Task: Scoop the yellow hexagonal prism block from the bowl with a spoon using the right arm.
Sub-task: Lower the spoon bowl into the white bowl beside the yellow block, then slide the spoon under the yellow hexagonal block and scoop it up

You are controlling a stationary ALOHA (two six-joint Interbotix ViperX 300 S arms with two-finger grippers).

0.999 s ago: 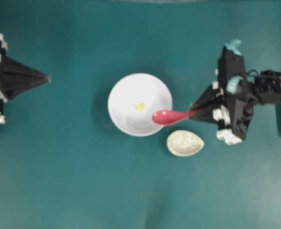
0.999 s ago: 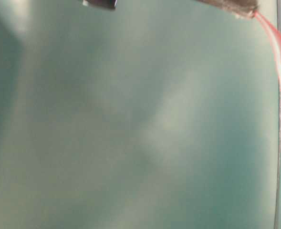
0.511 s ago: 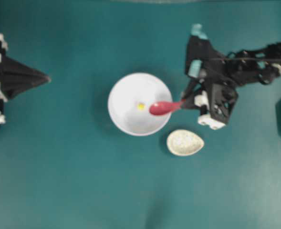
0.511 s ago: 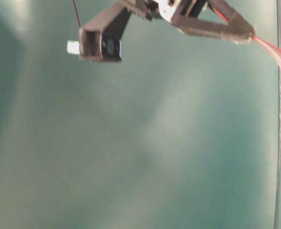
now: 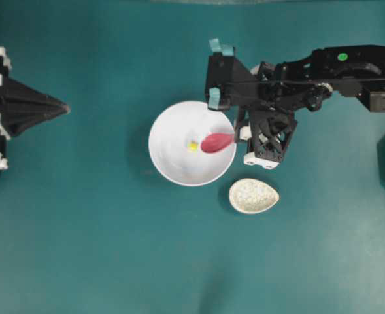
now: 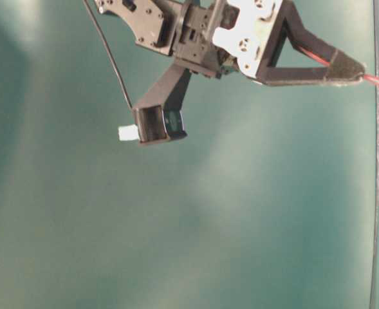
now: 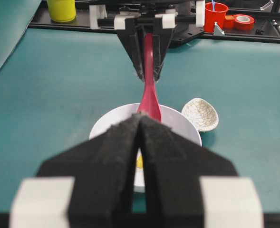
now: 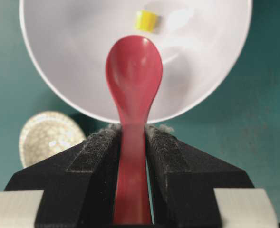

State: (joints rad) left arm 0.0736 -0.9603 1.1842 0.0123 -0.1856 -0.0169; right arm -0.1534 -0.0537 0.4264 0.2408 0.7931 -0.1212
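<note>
The white bowl stands mid-table with the tiny yellow hexagonal prism block on its floor. My right gripper hangs over the bowl's right rim, shut on the handle of the red-pink spoon. The scoop reaches into the bowl and ends just right of the block. In the right wrist view the scoop is empty and the block lies just beyond its tip. My left gripper rests at the table's left edge, shut and empty, pointing at the bowl.
A speckled beige spoon rest lies just below and right of the bowl, under the right arm's wrist. Behind the right arm's base, the left wrist view shows a yellow cup, a red cup and a tape roll.
The right arm has swung left and toward the table's far side, carrying the spoon from the bowl's lower right rim inward, close to the block. The left arm has not moved.
</note>
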